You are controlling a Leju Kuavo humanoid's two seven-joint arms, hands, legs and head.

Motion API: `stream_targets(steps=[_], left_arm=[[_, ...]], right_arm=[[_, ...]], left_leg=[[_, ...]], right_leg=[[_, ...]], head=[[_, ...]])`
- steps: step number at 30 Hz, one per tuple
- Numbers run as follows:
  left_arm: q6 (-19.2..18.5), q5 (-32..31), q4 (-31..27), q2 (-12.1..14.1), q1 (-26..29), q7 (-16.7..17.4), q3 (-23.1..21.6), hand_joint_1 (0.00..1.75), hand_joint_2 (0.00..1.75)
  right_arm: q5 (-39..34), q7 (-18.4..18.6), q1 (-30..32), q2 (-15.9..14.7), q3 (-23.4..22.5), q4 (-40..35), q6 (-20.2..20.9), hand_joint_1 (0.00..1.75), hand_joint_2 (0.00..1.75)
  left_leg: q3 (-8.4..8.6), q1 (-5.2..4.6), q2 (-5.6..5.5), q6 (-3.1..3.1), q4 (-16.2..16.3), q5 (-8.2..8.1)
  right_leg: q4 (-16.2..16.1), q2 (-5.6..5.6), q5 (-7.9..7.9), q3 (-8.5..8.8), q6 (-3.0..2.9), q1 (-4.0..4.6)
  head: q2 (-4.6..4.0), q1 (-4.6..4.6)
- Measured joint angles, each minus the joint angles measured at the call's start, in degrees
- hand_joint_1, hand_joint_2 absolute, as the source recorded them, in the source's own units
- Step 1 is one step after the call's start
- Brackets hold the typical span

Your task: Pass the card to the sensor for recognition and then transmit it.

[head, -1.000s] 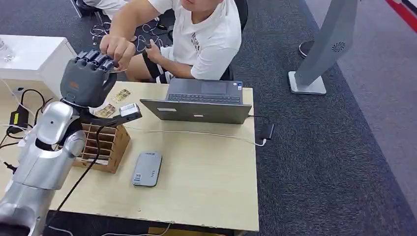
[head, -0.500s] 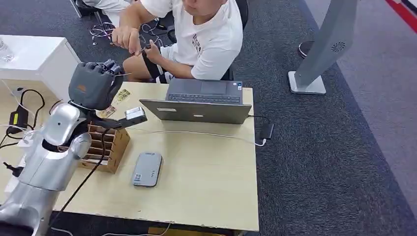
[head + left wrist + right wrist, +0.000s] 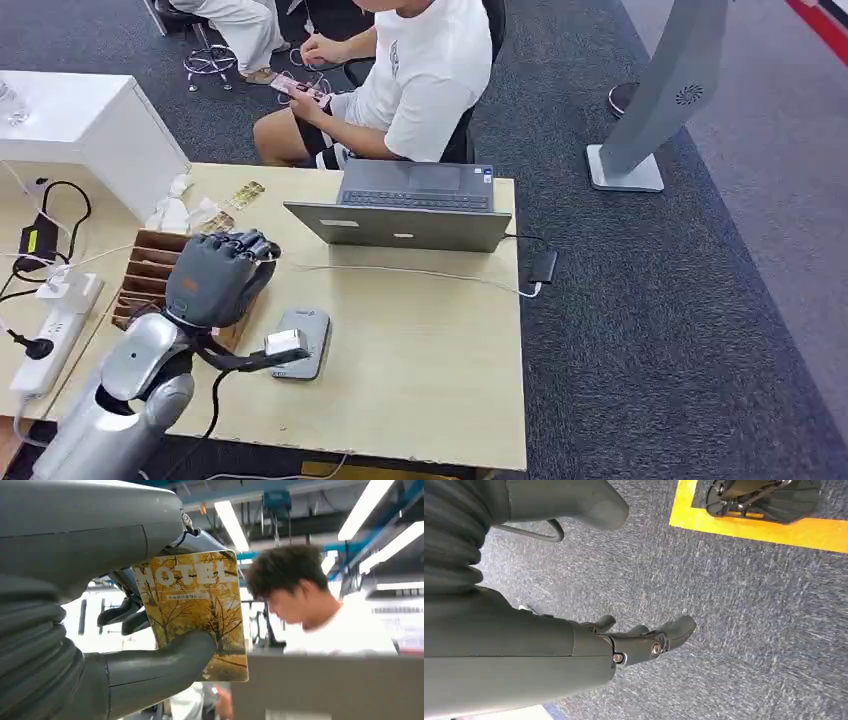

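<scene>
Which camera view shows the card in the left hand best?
The left wrist view. There the card faces the camera, yellow with trees and printed letters, pinched between the thumb and fingers of the left hand. In the head view the back of that hand covers the card. The right wrist view looks at carpet.

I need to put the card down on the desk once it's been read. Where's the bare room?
Widest bare patch: the desk between the grey sensor, the white cable in front of the laptop and the near and right edges. It is crowded on the left: the wooden rack, the power strip and cables. The left hand, holding the card, hovers by the rack.
</scene>
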Motion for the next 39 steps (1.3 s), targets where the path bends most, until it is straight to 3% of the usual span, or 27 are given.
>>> stream_targets(steps=[5, 9, 16, 25, 29, 39], left_arm=[[-8.4, -0.2, -0.9, 2.3, 3.4, 2.1, 0.0, 1.75, 1.75], [-10.6, -0.7, 0.2, 3.3, 3.8, 2.6, 0.0, 1.75, 1.75], [-11.1, -3.1, 4.0, 2.4, 3.2, 3.8, -0.1, 1.75, 1.75], [-10.6, -5.1, 10.9, -3.2, -0.8, 4.9, -2.4, 1.75, 1.75], [-10.5, -5.2, 12.4, -4.5, -1.2, 4.9, -3.5, 1.75, 1.75], [-11.1, -4.7, 14.4, -4.7, -1.2, 6.1, -4.9, 1.75, 1.75]], right_arm=[[0.0, -0.1, 0.3, 0.0, -0.3, 0.1, 0.0, 0.00, 1.75], [0.1, -0.4, 0.4, 0.0, -0.5, 0.2, 0.0, 0.00, 1.75], [0.4, 0.0, 0.3, 0.0, -0.5, 0.3, 0.3, 0.00, 1.75], [1.4, 1.1, -0.2, 0.0, -0.5, 0.3, 1.2, 0.00, 1.75], [1.4, 1.4, -0.5, 0.0, -0.5, 0.3, 1.2, 0.00, 1.75], [2.3, 2.5, -0.7, 0.0, -0.5, 0.3, 1.2, 0.00, 1.75]], left_leg=[[0.01, 0.00, 0.02, 0.00, 0.0, 0.02], [0.00, 0.00, -0.04, 0.03, 0.0, 0.05], [0.00, -0.01, -0.04, 0.03, 0.0, 0.05], [0.01, -0.01, -0.06, 0.03, 0.0, 0.05], [0.01, -0.01, -0.03, 0.03, 0.0, 0.04], [0.00, 0.00, -0.05, 0.03, 0.0, 0.04]], right_leg=[[0.0, 0.01, 0.01, 0.01, 0.00, 0.00], [0.0, -0.07, 0.04, 0.05, 0.00, 0.00], [0.0, -0.06, 0.05, 0.02, 0.01, -0.01], [0.0, -0.06, 0.06, 0.03, 0.02, -0.01], [0.0, -0.04, 0.06, 0.02, 0.01, -0.01], [0.0, -0.05, 0.06, 0.02, 0.01, 0.00]], head=[[-0.02, 0.00], [-0.02, 0.00], [0.00, -0.02], [-0.02, 0.02], [-0.02, 0.00], [0.00, 0.00]])
